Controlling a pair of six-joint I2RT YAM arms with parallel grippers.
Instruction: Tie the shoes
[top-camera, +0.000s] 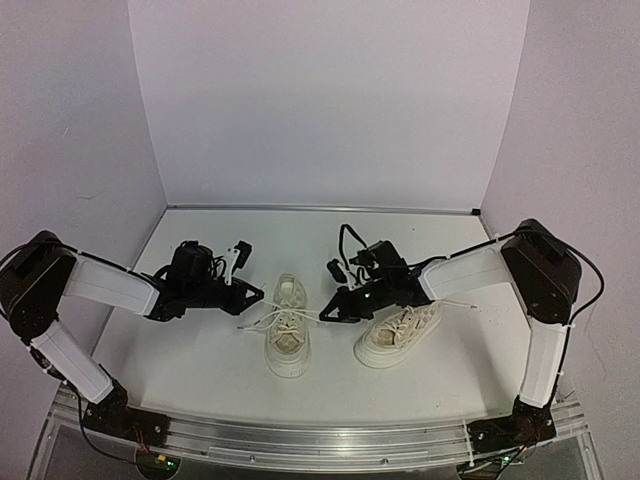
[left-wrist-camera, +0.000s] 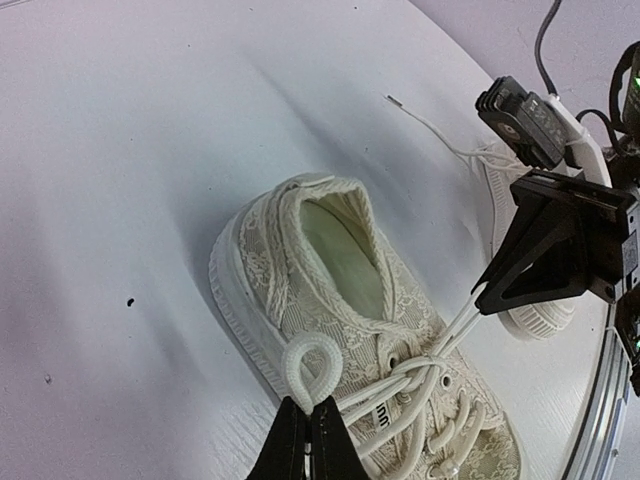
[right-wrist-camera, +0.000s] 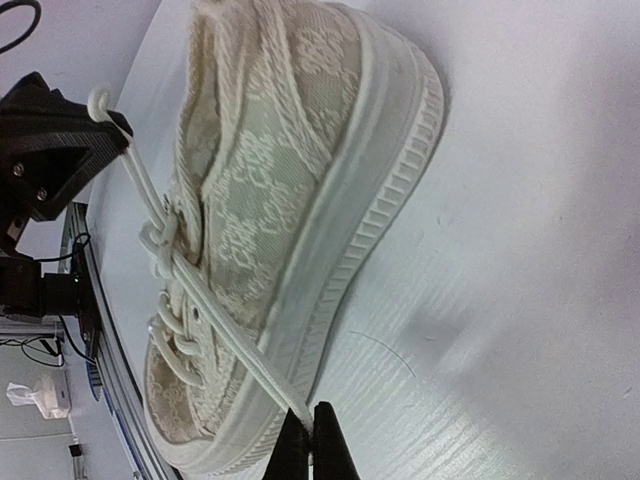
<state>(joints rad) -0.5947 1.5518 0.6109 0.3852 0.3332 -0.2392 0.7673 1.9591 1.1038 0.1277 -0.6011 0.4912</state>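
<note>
L hand (left-wrist-camera: 308, 435) pinched shut on lace loop (left-wrist-camera: 309, 365) | R hand (right-wrist-camera: 311, 438) pinched shut on lace strand (right-wrist-camera: 238, 336) | shoe (top-camera: 287, 338) on counter (top-camera: 200, 385) btw hands, 2nd shoe (top-camera: 400, 333) just beside | risk: pull too hard = loop slips out or shoe tips; knot looks loose

Tabletop (top-camera: 200, 370): white, matte. Two cream shoes stand sole-down on it, side by side but not touching. The centre shoe (top-camera: 288, 335) points its toe at the near edge. The angled shoe (top-camera: 400, 335) sits to its right. One loose lace end (left-wrist-camera: 420, 115) lies flat on the surface (two dark specks (left-wrist-camera: 130, 301) too).
</note>
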